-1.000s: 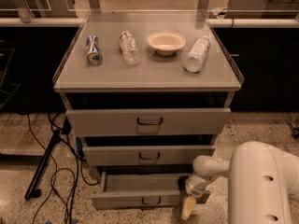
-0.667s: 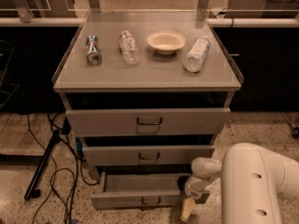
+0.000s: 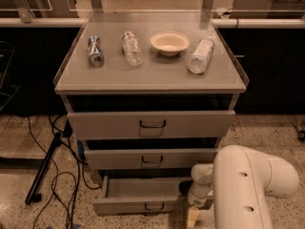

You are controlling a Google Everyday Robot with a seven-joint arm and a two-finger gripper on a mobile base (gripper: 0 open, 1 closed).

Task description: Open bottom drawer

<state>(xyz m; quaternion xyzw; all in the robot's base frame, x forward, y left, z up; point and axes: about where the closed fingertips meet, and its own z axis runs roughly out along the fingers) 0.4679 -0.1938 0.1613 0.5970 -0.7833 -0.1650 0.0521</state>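
The bottom drawer point(image 3: 125, 207) of the grey cabinet stands pulled out, with its inside showing from above. Its small dark loop handle point(image 3: 153, 207) is at the centre of the front. My gripper point(image 3: 193, 216) hangs low at the right end of that drawer front, close to the floor and to the right of the handle. The bulky white arm point(image 3: 252, 190) rises behind it at the lower right and hides the drawer's right corner.
The middle drawer point(image 3: 119, 159) and top drawer point(image 3: 109, 124) are slightly ajar above. On the cabinet top lie a can point(image 3: 96, 51), a clear bottle point(image 3: 131, 47), a bowl point(image 3: 169, 42) and a white bottle point(image 3: 200, 55). Cables and a black stand point(image 3: 45, 168) cross the floor on the left.
The white arm has swung further left and fills more of the lower right. The gripper stays at the right end of the bottom drawer front, which remains pulled out.
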